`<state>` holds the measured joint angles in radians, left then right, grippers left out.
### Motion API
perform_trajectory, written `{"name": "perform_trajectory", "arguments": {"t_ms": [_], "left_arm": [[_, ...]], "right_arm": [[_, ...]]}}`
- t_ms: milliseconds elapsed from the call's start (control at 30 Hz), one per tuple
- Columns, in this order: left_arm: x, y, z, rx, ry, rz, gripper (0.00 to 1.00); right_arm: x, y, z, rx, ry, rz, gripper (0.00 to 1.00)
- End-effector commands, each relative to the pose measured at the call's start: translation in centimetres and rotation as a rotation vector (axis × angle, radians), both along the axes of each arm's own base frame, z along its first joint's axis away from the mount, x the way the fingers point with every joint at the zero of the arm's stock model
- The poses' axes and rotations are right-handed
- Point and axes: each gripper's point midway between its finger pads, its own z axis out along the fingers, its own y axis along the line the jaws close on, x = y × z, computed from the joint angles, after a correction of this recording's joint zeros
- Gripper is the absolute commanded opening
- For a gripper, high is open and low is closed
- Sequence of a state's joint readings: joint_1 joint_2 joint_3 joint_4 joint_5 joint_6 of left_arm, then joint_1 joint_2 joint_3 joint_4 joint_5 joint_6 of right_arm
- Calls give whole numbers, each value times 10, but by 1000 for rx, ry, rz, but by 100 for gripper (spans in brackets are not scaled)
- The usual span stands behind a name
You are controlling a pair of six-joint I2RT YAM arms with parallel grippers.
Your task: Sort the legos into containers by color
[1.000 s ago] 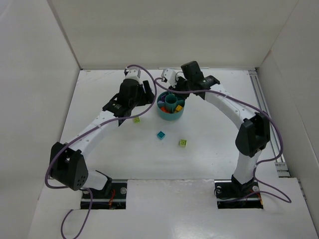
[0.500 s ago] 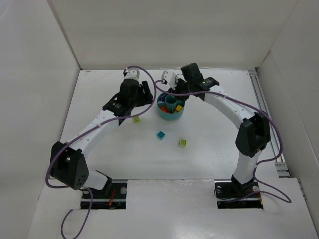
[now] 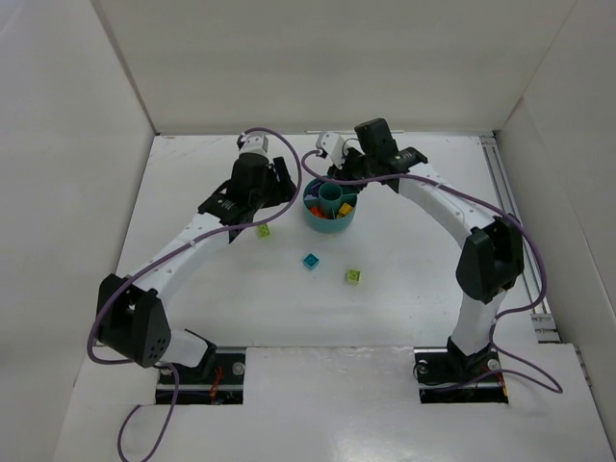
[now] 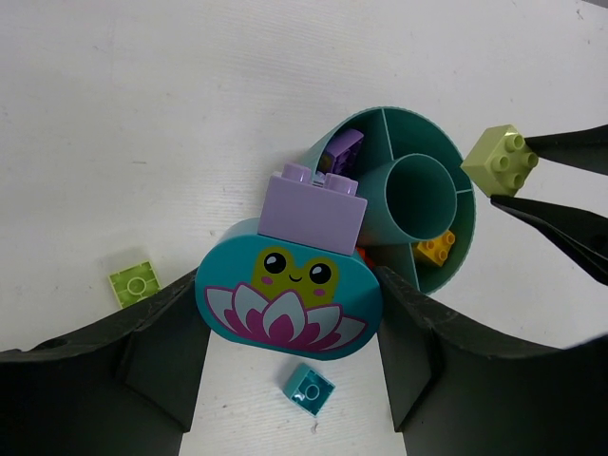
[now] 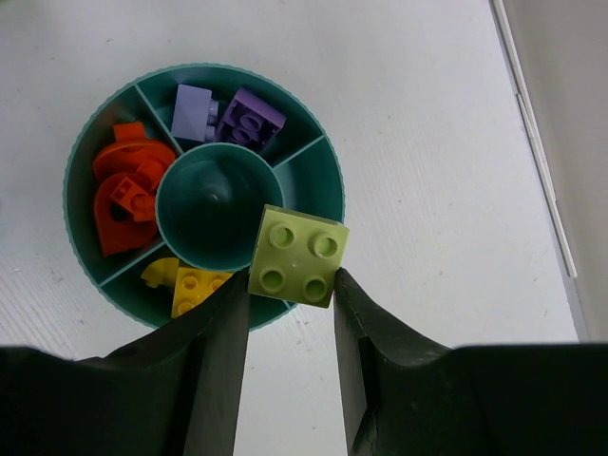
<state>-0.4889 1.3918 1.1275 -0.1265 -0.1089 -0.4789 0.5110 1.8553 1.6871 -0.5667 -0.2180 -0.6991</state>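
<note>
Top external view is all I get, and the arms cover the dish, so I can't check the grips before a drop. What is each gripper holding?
Observer: The right gripper is shut on a lime green brick, studs towards its wrist camera, by the rim of the dish.
Operator: And the left?
Observer: The left gripper is shut on a teal frog-print piece with a lilac brick on its far side.
Operator: Any wedge free for lime?
Observer: The right-hand wedge shows no pieces; the others hold purple bricks, orange pieces and yellow bricks.
</note>
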Motion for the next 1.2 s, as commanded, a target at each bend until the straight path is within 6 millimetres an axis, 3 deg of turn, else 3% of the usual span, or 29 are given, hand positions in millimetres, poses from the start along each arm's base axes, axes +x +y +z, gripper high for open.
{"name": "perform_trajectory", "arguments": {"t_ms": [0, 567, 867, 1000, 1167], "left_arm": [[-1, 3, 29, -49, -75, 17, 20], [0, 6, 25, -26, -67, 29, 20], [-1, 3, 21, -29, -55, 13, 20], [-2, 0, 21, -37, -50, -4, 20], [-2, -3, 25, -46, -56, -14, 20]], "right_arm": [[9, 7, 26, 63, -64, 7, 21], [18, 4, 22, 48, -50, -10, 21], [22, 1, 0, 24, -7, -20, 22], [29, -4, 4, 55, -15, -47, 25], [28, 0, -6, 63, 16, -38, 26]]}}
